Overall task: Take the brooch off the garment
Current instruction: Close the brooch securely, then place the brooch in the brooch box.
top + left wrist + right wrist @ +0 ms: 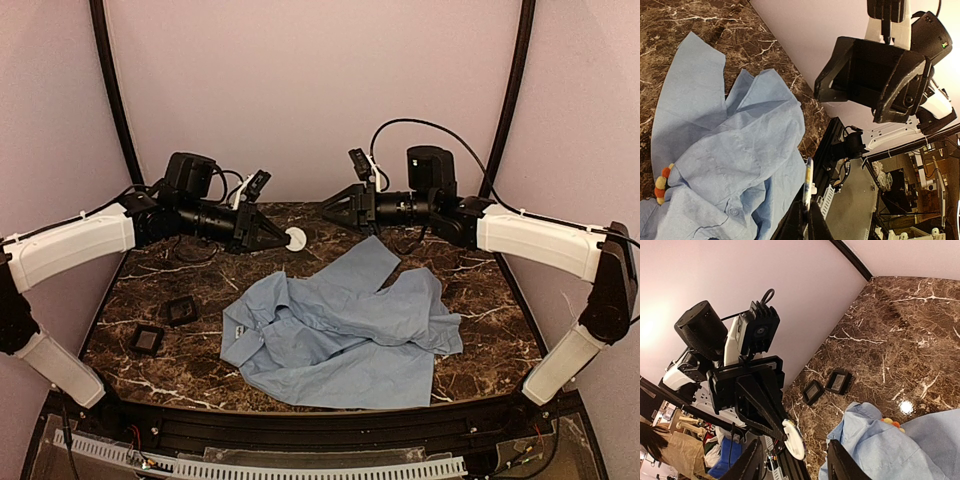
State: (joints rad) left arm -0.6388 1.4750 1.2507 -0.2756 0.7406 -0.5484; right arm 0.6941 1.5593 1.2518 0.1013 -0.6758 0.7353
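The brooch (662, 185) lies half hidden under a fold of the garment (340, 330), so I fear a gripper may pinch cloth with it and drag the shirt. Both arms hang high over the far bench (500, 300), tips facing each other. The left gripper (284, 238) clamps a white disc (297, 238); the right gripper (333, 208) is half open and empty.

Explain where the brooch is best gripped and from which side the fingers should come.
Probably best: grip the brooch by its exposed petals, coming from the bare table side. Only they peek past the shirt edge; the rest lies under cloth. The open right fingers are free; the left fingers hold a disc.
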